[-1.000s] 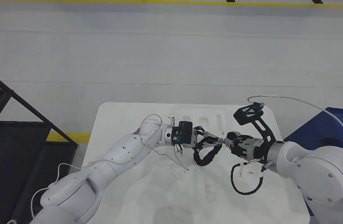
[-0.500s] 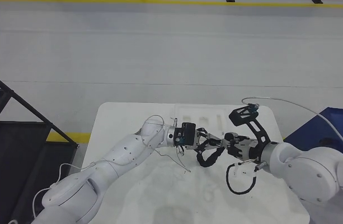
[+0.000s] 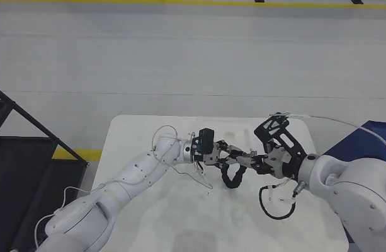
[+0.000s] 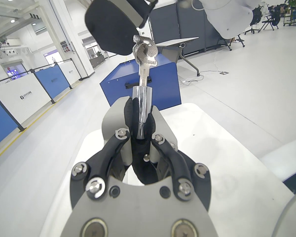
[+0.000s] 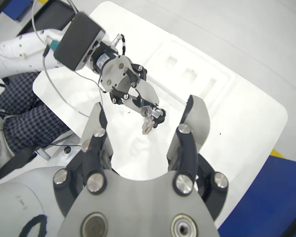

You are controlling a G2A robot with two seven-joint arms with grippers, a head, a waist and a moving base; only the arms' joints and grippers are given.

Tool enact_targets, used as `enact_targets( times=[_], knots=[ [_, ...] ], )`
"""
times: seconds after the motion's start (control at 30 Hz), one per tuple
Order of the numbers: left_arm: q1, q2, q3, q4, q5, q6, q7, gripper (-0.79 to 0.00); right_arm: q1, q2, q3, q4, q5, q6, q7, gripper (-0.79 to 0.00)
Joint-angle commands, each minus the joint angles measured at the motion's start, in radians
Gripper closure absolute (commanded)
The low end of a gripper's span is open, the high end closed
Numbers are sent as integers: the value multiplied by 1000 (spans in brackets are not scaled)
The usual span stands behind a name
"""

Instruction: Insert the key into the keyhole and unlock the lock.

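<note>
Right gripper (image 5: 146, 104) turned, open by key (image 4: 144, 62), left gripper (image 4: 137, 108) clamping lock (image 4: 142, 99), tray (image 5: 180, 62) beyond.

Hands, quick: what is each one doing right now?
Left hand: closed, holding the cable lock.
Right hand: open, empty; the key sits in the lock.

The key (image 4: 145, 56) blade's tip is hidden inside the lock (image 4: 142, 99) cylinder, and the left gripper (image 4: 138, 115) covers the lock's lower part. In the left wrist view the right gripper (image 5: 146, 104) is blurred and cut off by the edge. From above, the key is too small to make out.
</note>
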Motion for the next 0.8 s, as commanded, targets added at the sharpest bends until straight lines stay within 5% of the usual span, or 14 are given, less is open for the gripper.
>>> enact_targets(
  times=[0.0,0.13,0.33,0.77],
  knots=[
    [3,19,-28,-31,-28,-56,-56,0,-7,2,10,0,21,-60,-2,-785],
    [22,60,-97,-98,-79,-148,-164,0,-33,8,36,0,56,-152,1,-785],
    [58,122,-147,-227,-197,-148,-349,0,-80,17,72,20,116,-250,23,-785],
    [22,199,-90,-367,-600,-148,-898,0,-89,18,74,42,124,-257,20,-785]
  ],
)
